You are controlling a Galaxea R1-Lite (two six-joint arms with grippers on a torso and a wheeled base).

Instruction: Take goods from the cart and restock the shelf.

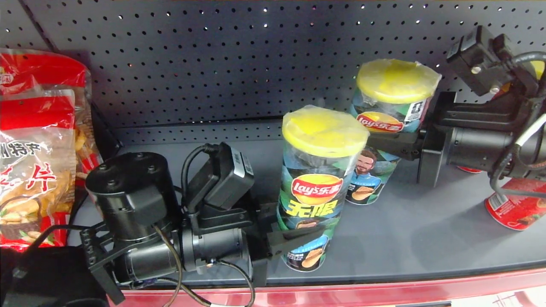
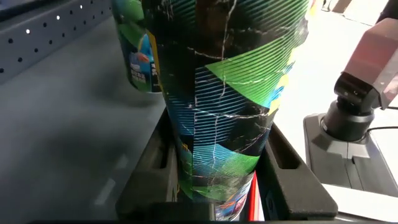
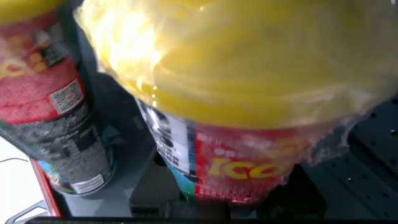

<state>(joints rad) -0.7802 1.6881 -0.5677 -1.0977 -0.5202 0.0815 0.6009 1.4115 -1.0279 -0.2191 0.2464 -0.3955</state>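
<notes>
Two green chip cans with yellow lids stand on the grey shelf (image 1: pixel 426 238). The near can (image 1: pixel 318 183) is close to the shelf's front edge, and my left gripper (image 1: pixel 294 238) is shut on its lower body. In the left wrist view that can (image 2: pixel 230 93) sits between the left gripper (image 2: pixel 217 186) fingers, with the other can (image 2: pixel 137 56) behind it. The far can (image 1: pixel 390 111) leans a little, and my right gripper (image 1: pixel 384 143) is shut on its middle from the right. The right wrist view looks down on its lid (image 3: pixel 249 68).
Red snack bags (image 1: pixel 34 149) fill the shelf's left end. A red can (image 1: pixel 516 204) stands at the right, behind my right arm. A pegboard wall (image 1: pixel 213 64) backs the shelf. A red lip (image 1: pixel 384 290) runs along the front.
</notes>
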